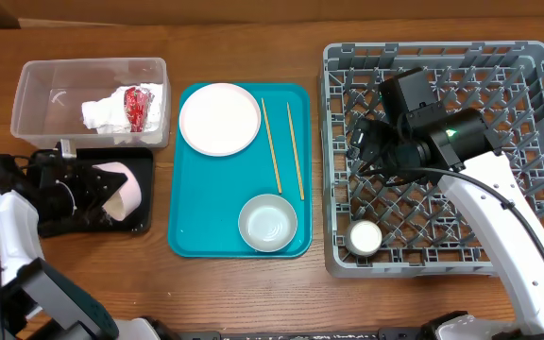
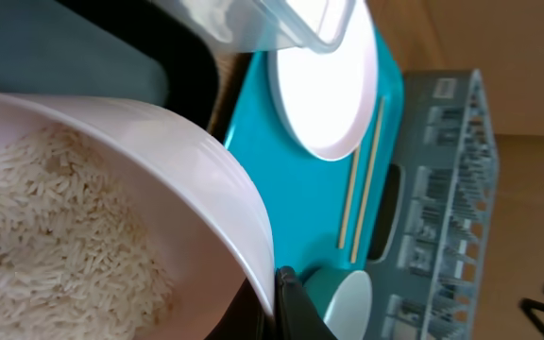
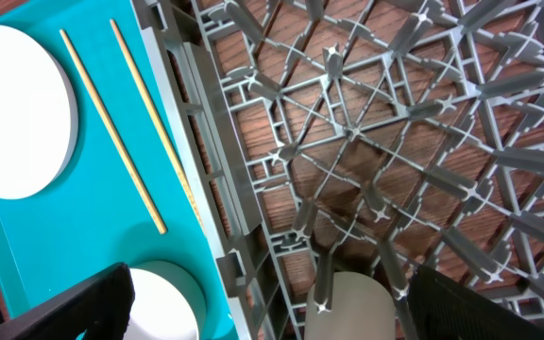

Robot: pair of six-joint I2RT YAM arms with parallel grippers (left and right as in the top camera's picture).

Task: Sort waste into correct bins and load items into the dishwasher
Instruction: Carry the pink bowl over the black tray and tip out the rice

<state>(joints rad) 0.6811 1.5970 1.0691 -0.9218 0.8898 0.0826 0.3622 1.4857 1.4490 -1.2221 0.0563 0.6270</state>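
Overhead, far left: the left gripper (image 1: 100, 193) clamps a tilted pale pink bowl (image 1: 127, 185) over the black tray (image 1: 141, 225) — whitish rice (image 2: 55, 217) lying inside. Upper left, the clear tub (image 1: 43, 93) holds the crumpled napkin (image 1: 102, 114) and red scrap (image 1: 140, 104). Right, the right gripper (image 1: 360, 146) hangs spread, empty, above the grey rack (image 1: 527, 113).

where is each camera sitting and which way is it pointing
Overhead: fixed above the table, looking down on the clear tub, black tray, teal tray and grey rack; left arm and right arm show.
Left wrist: over the black tray, facing across the teal tray toward the rack; a pink dish of rice fills the foreground, both fingers at the bottom.
Right wrist: above the rack, looking down through its grid; both fingers at the bottom corners.
Shared: both wrist views show the white plate and chopsticks.
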